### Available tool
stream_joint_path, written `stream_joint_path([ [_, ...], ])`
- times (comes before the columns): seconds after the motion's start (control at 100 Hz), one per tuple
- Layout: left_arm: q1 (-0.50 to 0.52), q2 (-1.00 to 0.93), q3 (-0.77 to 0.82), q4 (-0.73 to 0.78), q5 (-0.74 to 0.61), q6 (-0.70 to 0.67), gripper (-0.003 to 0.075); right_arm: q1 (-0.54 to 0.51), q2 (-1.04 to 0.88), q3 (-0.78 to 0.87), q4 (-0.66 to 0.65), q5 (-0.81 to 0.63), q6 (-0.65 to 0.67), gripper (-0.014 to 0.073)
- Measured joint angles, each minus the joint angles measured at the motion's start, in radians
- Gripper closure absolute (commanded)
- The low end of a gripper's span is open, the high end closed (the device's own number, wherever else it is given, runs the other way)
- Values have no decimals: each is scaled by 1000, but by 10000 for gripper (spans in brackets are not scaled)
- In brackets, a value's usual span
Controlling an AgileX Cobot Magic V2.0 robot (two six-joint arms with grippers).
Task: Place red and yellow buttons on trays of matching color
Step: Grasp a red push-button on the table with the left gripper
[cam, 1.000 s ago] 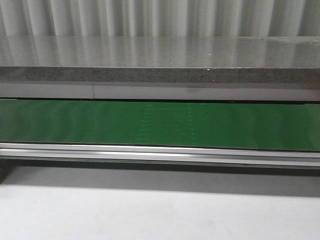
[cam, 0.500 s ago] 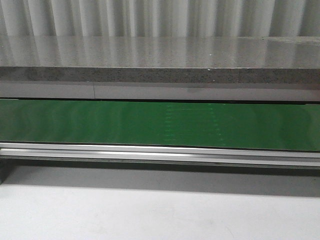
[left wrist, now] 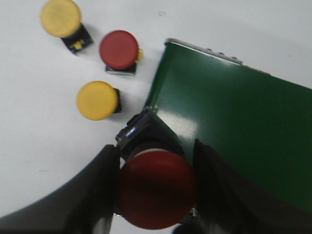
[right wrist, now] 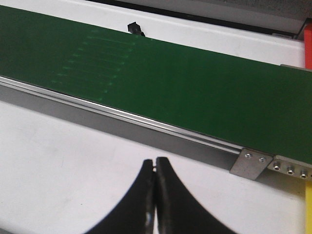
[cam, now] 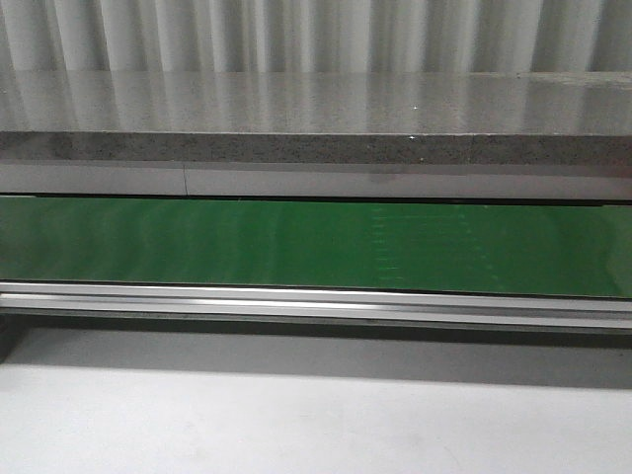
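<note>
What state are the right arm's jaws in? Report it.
Shut and empty: in the right wrist view the right gripper shows both jaws pressed together, nothing between them, above the white table.

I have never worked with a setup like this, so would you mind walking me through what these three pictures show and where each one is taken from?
This is a two-armed robot sorting push buttons by colour. The front view looks forward over a green conveyor belt with a metal rail along its near edge; no arms or buttons appear there. The other two pictures come from cameras on the wrists. In the left wrist view, the left hand is closed on a red button near the belt's end. On the white table beyond it lie two yellow buttons and another red button. In the right wrist view, the right hand is shut and holds nothing, above the table beside the belt. No trays are clearly visible.
</note>
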Motion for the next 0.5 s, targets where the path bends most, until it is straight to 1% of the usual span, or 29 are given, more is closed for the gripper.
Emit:
stream_joint_path([
  [0.17,-75,23,29,-9,-19,1,605,0,0,0,0,0,0,660],
  [0.35,-88,85,35,-9,-30,1,597,0,0,0,0,0,0,660],
  [0.44,-88,99,35,-9,-34,1,538,0,0,0,0,0,0,660],
  [0.49,-88,106,35,-13,-36,1,474,0,0,0,0,0,0,660],
  [0.5,-88,106,35,-15,-36,1,438,0,0,0,0,0,0,660],
])
